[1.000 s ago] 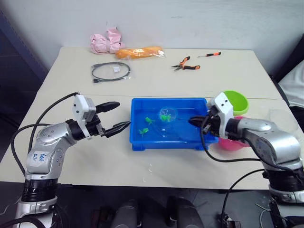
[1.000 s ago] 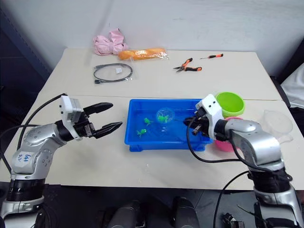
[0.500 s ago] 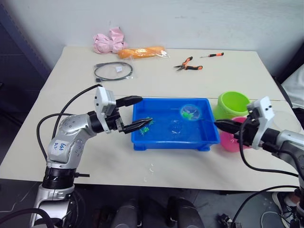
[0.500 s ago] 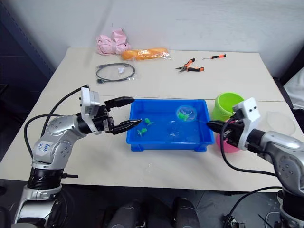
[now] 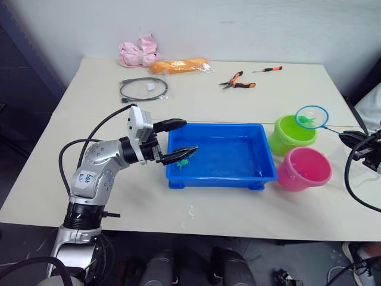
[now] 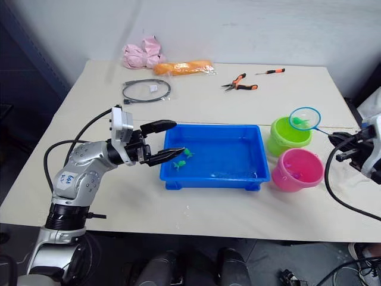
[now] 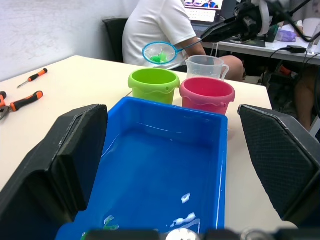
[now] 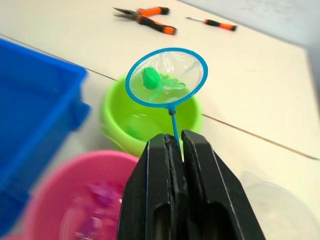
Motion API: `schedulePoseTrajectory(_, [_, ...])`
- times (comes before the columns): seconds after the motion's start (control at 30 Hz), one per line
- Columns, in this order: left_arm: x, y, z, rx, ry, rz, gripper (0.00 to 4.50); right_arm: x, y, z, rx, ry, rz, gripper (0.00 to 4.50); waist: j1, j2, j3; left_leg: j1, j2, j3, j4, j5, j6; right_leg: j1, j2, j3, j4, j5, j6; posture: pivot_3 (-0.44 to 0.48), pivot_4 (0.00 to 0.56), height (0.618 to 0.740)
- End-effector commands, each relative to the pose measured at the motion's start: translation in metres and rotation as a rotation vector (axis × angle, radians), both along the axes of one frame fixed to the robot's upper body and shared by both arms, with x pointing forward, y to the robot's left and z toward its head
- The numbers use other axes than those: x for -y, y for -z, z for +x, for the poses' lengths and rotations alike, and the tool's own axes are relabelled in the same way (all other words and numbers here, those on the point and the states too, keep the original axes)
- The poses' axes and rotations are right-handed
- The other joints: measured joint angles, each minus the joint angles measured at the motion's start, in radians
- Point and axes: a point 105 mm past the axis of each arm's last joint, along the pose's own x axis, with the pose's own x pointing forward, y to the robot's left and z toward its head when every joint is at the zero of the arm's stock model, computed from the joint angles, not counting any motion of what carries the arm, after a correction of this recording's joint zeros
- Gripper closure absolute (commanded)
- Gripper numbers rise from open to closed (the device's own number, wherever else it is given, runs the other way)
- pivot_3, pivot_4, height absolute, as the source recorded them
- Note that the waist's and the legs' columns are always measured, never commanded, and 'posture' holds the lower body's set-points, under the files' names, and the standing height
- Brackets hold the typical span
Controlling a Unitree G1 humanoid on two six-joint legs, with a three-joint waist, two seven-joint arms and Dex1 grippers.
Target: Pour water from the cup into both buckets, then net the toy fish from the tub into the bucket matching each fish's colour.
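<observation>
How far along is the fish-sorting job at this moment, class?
Done, apparently: the pink bucket holds pink fish and the green bucket one green fish. In hand: the right tool holds the net, carrying a green fish, over the green bucket. Left: tipping it in, then netting the green fish in the tub beside the open left tool.

Right eye view. The net (image 6: 305, 118) hangs over the green bucket (image 6: 288, 136), with a green fish (image 6: 297, 121) in its mesh; its handle runs to the right gripper (image 6: 337, 145) at the table's edge. The pink bucket (image 6: 296, 170) stands just in front of the green one. The left gripper (image 6: 171, 141), fingers spread, reaches over the left end of the blue tub (image 6: 211, 157), where two green fish (image 6: 183, 159) lie.
</observation>
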Motion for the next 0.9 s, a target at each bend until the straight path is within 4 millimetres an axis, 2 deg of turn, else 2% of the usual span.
schedulePoseTrajectory(0.03, [0.002,-0.008,-0.003,0.050,0.002,-0.006,0.03,0.006,-0.007,0.003,0.095,0.047,-0.178,4.50,-0.001,0.000,0.000,0.000,0.000,0.000,0.000,0.000,0.000,0.000,0.000,0.000,0.000,0.000,0.000,0.000,0.150,0.740])
schedulePoseTrajectory(0.27, [0.004,-0.009,-0.004,0.042,0.004,-0.013,0.03,-0.003,0.004,0.006,0.190,0.038,-0.506,4.50,0.000,0.000,0.000,0.001,0.000,0.000,0.000,0.001,-0.001,0.000,0.000,0.001,0.001,0.000,0.000,0.000,0.150,0.740])
schedulePoseTrajectory(0.43, [0.005,-0.007,-0.007,0.031,0.012,-0.008,0.03,-0.004,0.015,0.006,0.220,0.006,-0.935,4.50,0.001,0.000,0.000,0.001,0.000,0.000,0.000,0.001,-0.001,0.000,-0.001,0.001,0.001,0.000,0.000,0.000,0.150,0.740])
schedulePoseTrajectory(0.53, [0.005,-0.006,-0.007,0.031,0.014,-0.001,0.03,-0.006,0.015,0.006,0.278,-0.001,-1.090,4.50,-0.001,0.000,0.000,0.001,0.000,0.000,0.000,0.001,-0.001,0.000,-0.001,0.002,0.000,0.000,0.000,0.000,0.150,0.740])
schedulePoseTrajectory(0.7, [0.005,-0.006,-0.008,0.032,0.010,0.000,0.03,-0.010,0.013,0.003,0.352,-0.063,-1.175,4.50,-0.002,0.000,0.000,0.002,0.001,0.000,0.000,0.002,-0.004,0.000,-0.001,0.003,-0.001,-0.001,0.000,0.000,0.150,0.740])
schedulePoseTrajectory(0.83, [0.006,-0.004,-0.009,0.026,0.007,-0.009,0.03,-0.006,0.009,0.005,0.376,-0.053,-1.272,4.50,-0.002,0.000,0.000,0.002,0.002,0.000,0.000,0.002,-0.004,0.001,0.000,0.003,-0.002,-0.001,0.000,0.000,0.150,0.740])
schedulePoseTrajectory(0.9, [0.008,-0.004,-0.009,0.027,0.009,-0.010,0.03,-0.005,0.004,0.007,0.392,-0.022,-1.216,4.50,-0.002,0.000,0.000,0.002,0.002,0.000,0.000,0.002,-0.004,0.001,-0.001,0.004,-0.002,-0.001,0.000,0.000,0.150,0.740])
